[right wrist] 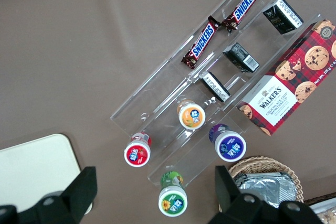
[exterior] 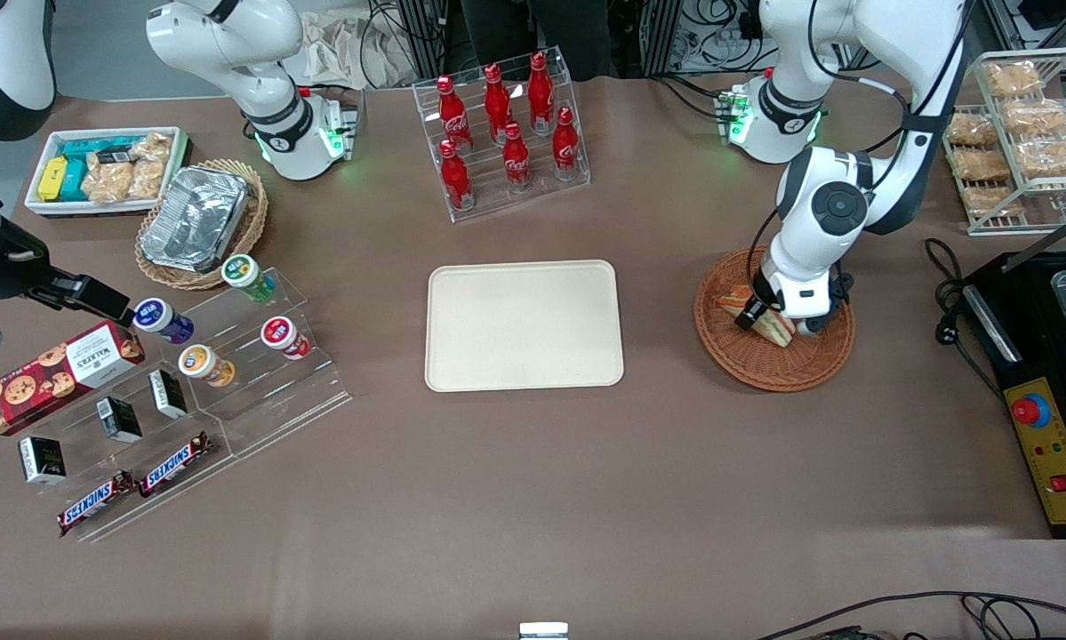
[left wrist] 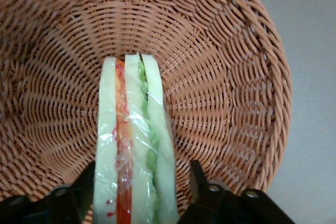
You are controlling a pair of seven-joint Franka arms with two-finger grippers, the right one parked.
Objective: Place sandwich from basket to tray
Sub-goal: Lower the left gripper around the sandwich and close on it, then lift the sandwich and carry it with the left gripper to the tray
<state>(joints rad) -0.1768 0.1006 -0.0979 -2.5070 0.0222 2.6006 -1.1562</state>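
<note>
The sandwich (exterior: 771, 328) stands on edge in the reddish-brown wicker basket (exterior: 773, 369), wrapped in clear film, showing pale bread with red and green layers (left wrist: 134, 145). My left gripper (exterior: 778, 323) is lowered into the basket (left wrist: 236, 77) and is open, straddling the sandwich. One finger rests against the bread; the other black finger (left wrist: 202, 187) stands a small gap away, with wicker showing between. The left wrist view cuts off the sandwich's lower end. The beige tray (exterior: 524, 325) lies flat mid-table, toward the parked arm's end from the basket, with nothing on it.
A clear rack of red cola bottles (exterior: 501, 133) stands farther from the front camera than the tray. A black appliance with a red button (exterior: 1039, 418) and a wire rack of pastries (exterior: 1021, 133) sit at the working arm's end. An acrylic snack stand (exterior: 186, 373) is at the parked arm's end.
</note>
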